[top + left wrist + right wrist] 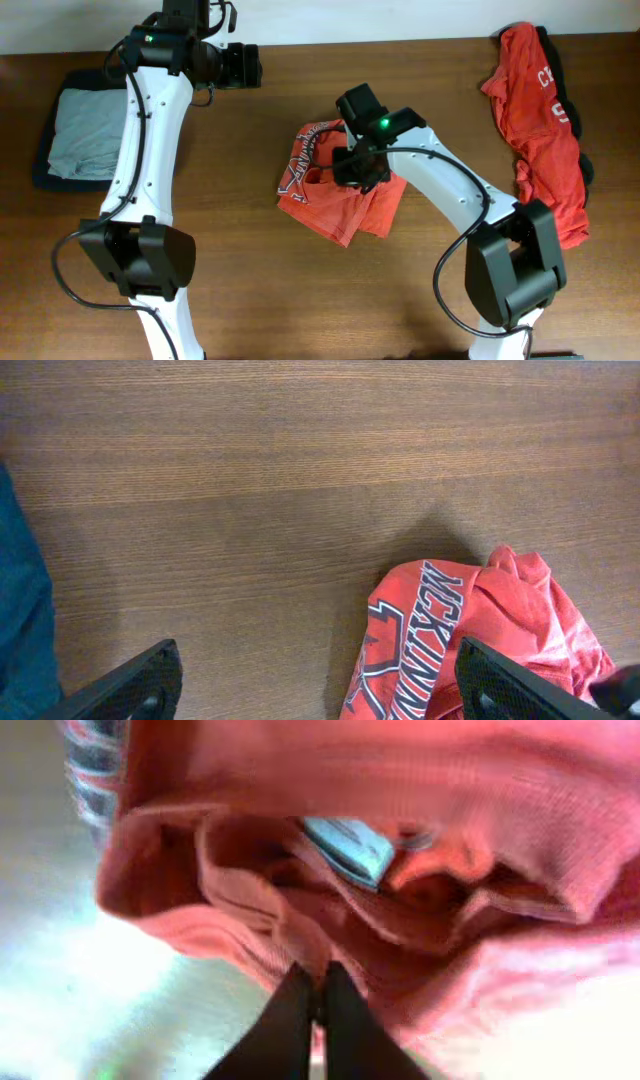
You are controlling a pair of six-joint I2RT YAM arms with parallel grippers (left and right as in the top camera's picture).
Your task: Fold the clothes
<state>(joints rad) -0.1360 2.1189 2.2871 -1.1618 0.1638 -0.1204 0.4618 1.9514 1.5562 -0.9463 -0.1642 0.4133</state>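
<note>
A crumpled T-shirt (335, 190), red-orange, lies bunched in the middle of the wooden table (250, 270). White block lettering with dark outlines (300, 160) shows on its left side; the rest is folded over itself in loose, uneven layers.

The right gripper (362, 168) sits directly on top of this shirt, near its upper edge. In the right wrist view, red-orange fabric (400, 920) fills most of the frame. The two dark fingers (300, 1020) are pressed together with no gap, pinching a fold of the cloth at their tips. A small light blue label (350, 845) shows among the folds above them.

The left wrist view shows the same shirt (470, 640) at lower right, its lettering running upward. The left gripper (320, 690) is spread wide, its fingers (130, 685) at the lower corners of that frame, holding nothing above bare wood. From overhead, this gripper (240, 65) is near the table's far edge, well apart from the shirt.

At the far right, a second red-orange T-shirt (535, 120) lies stretched out in a long strip, with a dark garment (585, 165) showing along its right edge.

At the far left, a pale grey-blue garment (85, 135) rests neatly folded on top of a dark navy garment (45, 170).
</note>
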